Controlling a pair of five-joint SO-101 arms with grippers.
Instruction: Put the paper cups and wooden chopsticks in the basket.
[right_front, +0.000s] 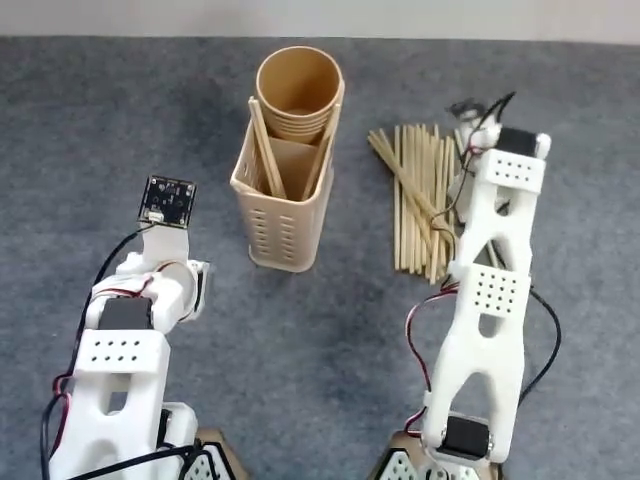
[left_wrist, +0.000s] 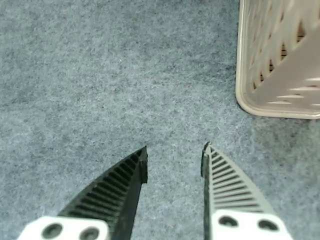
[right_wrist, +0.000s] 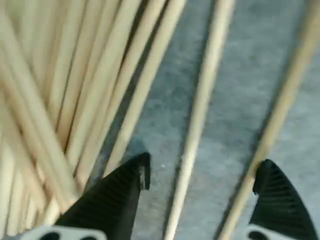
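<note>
basket (right_front: 285, 232) stands mid scene on grey carpet (right_front: 330, 360), w/ paper cups (right_front: 298, 90) stacked in its far part and some sticks (right_front: 267, 150) leaning inside. loose wooden chopsticks (right_front: 415, 195) lie right of it. right gripper (right_wrist: 200, 172) is wide open just over them, one stick between its fingers. left gripper (left_wrist: 175, 162), partly open and holding nothing, hangs over carpet near-left of basket.

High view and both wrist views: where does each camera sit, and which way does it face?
High view: fixed above the table, looking down on basket, paper cups and chopsticks; both arms show.
Left wrist view: on the left arm, facing the table beside the basket; open jaws show.
Right wrist view: on the right arm, close over chopsticks; open jaws show.
Shared: the basket, in high and left wrist views.
</note>
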